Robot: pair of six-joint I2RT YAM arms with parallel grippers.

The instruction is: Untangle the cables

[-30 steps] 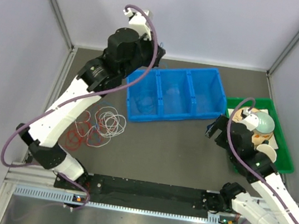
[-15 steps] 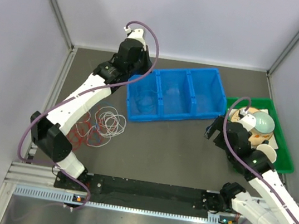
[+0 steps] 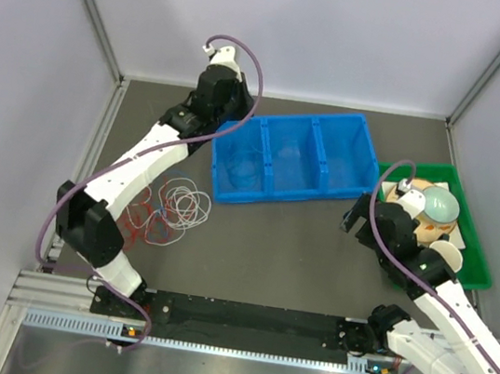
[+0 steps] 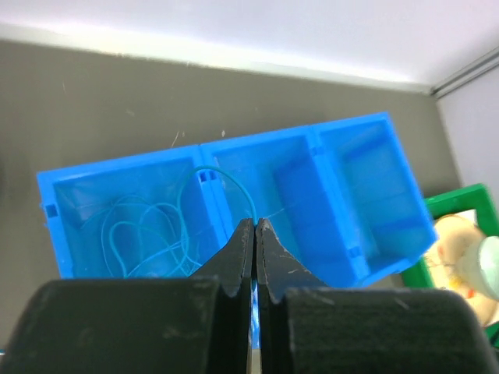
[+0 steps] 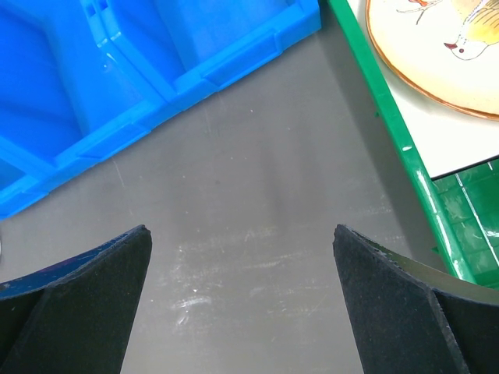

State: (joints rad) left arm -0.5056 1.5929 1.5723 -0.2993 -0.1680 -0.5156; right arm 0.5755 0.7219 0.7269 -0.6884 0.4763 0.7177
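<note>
A loose pile of red and white cables point(image 3: 168, 208) lies on the table at the left, under my left arm. A thin blue cable point(image 4: 140, 234) is coiled in the left compartment of the blue bin point(image 4: 343, 195). One loop of it arcs up over the divider to my fingertips. My left gripper point(image 4: 255, 222) hangs above the bin's left end point(image 3: 228, 116), jaws pressed together on that blue strand. My right gripper point(image 5: 242, 241) stands wide open over bare table between the bin and the green tray, also seen from above point(image 3: 355, 216), with nothing between its fingers.
The blue three-compartment bin point(image 3: 292, 160) sits at the back centre; its corner point(image 5: 156, 78) is just ahead of the right gripper. A green tray point(image 3: 475, 268) with plates point(image 5: 437, 47) and a bowl stands at the right. Grey walls enclose the table.
My left arm has come down from a raised pose and reached out toward the bin's left end, gripper staying shut. The right arm has hardly moved.
</note>
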